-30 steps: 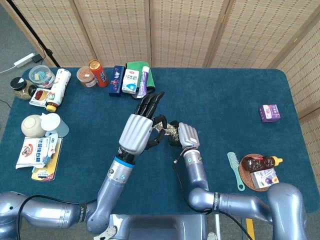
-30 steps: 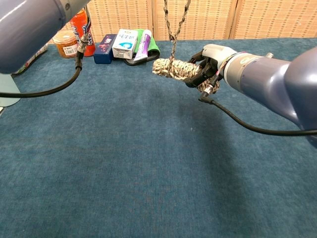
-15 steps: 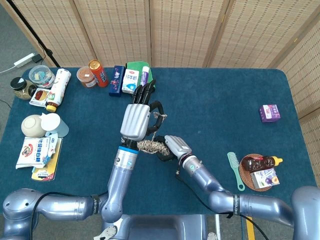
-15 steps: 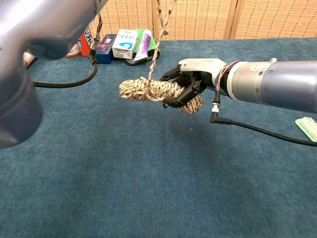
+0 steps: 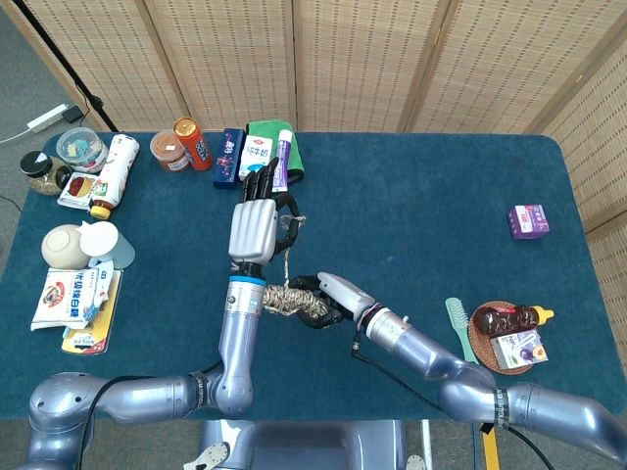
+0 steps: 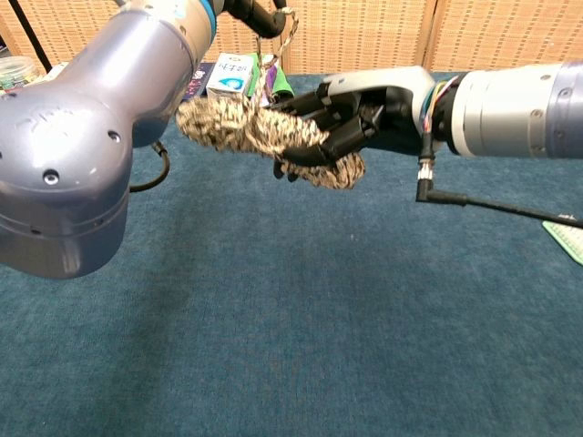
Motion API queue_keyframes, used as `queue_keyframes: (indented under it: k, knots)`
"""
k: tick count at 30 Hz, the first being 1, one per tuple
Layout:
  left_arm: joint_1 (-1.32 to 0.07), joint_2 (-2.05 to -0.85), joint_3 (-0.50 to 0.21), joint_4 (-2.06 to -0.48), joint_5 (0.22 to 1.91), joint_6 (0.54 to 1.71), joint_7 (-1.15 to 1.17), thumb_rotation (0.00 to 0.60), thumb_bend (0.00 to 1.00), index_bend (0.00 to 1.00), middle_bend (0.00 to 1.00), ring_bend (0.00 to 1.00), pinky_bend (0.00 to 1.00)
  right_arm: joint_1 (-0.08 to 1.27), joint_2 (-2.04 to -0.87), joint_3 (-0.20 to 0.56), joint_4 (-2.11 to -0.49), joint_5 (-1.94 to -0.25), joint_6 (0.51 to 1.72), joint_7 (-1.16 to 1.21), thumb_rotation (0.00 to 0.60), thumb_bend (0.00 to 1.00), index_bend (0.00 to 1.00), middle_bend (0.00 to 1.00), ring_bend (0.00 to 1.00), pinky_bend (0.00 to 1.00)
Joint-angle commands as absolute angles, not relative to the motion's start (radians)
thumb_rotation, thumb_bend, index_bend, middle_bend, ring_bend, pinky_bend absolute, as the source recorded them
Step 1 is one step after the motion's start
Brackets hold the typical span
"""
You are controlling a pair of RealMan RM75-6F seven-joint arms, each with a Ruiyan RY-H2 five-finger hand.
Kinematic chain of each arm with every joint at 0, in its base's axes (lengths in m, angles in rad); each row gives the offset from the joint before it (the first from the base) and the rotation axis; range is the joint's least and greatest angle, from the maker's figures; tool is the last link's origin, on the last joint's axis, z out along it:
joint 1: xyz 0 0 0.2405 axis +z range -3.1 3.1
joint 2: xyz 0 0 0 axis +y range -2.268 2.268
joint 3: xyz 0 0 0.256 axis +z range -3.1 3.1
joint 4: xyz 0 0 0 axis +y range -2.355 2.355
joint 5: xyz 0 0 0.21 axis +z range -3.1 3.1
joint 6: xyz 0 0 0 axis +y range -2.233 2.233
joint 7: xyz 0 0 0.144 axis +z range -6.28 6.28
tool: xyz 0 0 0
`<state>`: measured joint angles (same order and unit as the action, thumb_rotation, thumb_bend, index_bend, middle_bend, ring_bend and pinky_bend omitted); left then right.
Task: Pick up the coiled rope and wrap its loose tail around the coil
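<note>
Your left hand (image 5: 253,227) above coil, pinching loose tail (image 5: 285,262); tail runs taut down to coiled rope (image 6: 260,137). Coil held off table, long axis left-right. Your right hand (image 6: 351,114) grips its right end. Left end free: loop tail there.

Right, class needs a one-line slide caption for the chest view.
Right hand grips the coiled rope above the blue table while the left hand holds its loose tail up.

left hand (image 5: 254,229) hiding loose tail (image 5: 285,257) grip
</note>
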<state>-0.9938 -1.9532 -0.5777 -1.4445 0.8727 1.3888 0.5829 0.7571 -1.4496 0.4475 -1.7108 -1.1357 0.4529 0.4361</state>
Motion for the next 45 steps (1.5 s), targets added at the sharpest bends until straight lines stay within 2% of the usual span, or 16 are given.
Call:
queue_keyframes:
  k: [1,13,25,30,40,45]
  knots:
    - [-0.981,-1.952,-0.561,-1.428,0.874,1.378,0.562,0.600,0.40,0.60,0.00,0.00,0.00,0.735,-1.421,0.484,-1.739,-1.192,0.435,0.526,0.600,1.00,0.75,0.51,0.40,0.70]
    - [-0.919,-1.918,-0.513,-1.401,0.884,1.331,0.462,0.600,0.40,0.60,0.00,0.00,0.00,0.750,-1.405,0.501,-1.725,-1.176,0.466,0.624,0.600,1.00,0.75,0.51,0.41,0.70]
    - [-0.886,-1.866,-0.515,-1.405,0.925,1.316,0.384,0.600,0.40,0.60,0.00,0.00,0.00,0.780,-1.392,0.487,-1.694,-1.059,0.463,0.659,0.600,1.00,0.75,0.51,0.41,0.70]
    - [-0.878,-1.866,-0.495,-1.398,0.931,1.309,0.379,0.600,0.40,0.60,0.00,0.00,0.00,0.796,-1.377,0.491,-1.694,-0.985,0.431,0.694,0.600,1.00,0.75,0.51,0.41,0.70]
    - [-0.874,-1.878,-0.448,-1.324,0.993,1.298,0.348,0.600,0.40,0.60,0.00,0.00,0.00,0.836,-1.326,0.500,-1.711,-0.718,0.409,0.764,0.600,1.00,0.75,0.51,0.41,0.71]
    - [-0.867,-1.882,-0.440,-1.295,0.996,1.285,0.333,0.600,0.40,0.60,0.00,0.00,0.00,0.839,-1.310,0.522,-1.718,-0.667,0.384,0.792,0.600,1.00,0.75,0.51,0.41,0.71]
